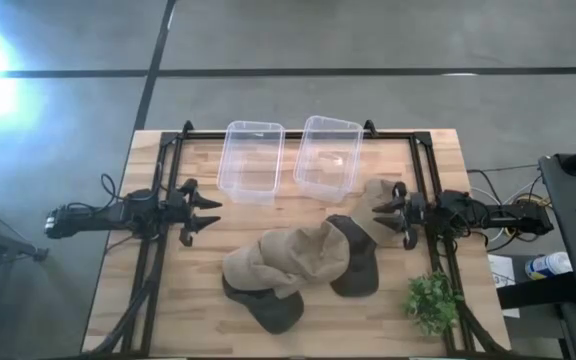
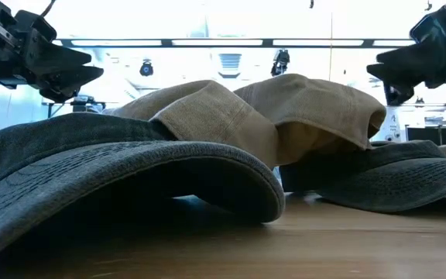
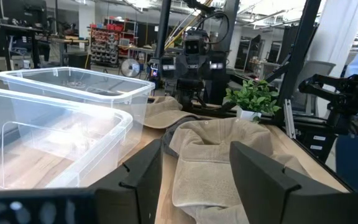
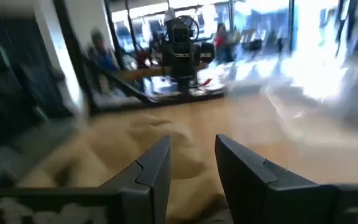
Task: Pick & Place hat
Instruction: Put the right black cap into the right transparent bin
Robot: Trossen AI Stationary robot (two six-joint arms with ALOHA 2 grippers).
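Hats [image 1: 288, 270] lie heaped mid-desk, bins [image 1: 251, 160] toward the far edge. Right hand [image 1: 396, 212], released, should pinch one tan crown only; left hand [image 1: 200, 214] waits released.

Overhead looks straight down; low camera sits close in front of hats [image 2: 207, 147], perhaps touching.

tan hats [image 1: 293, 258] w/ dark brims, heaped mid-table, unheld
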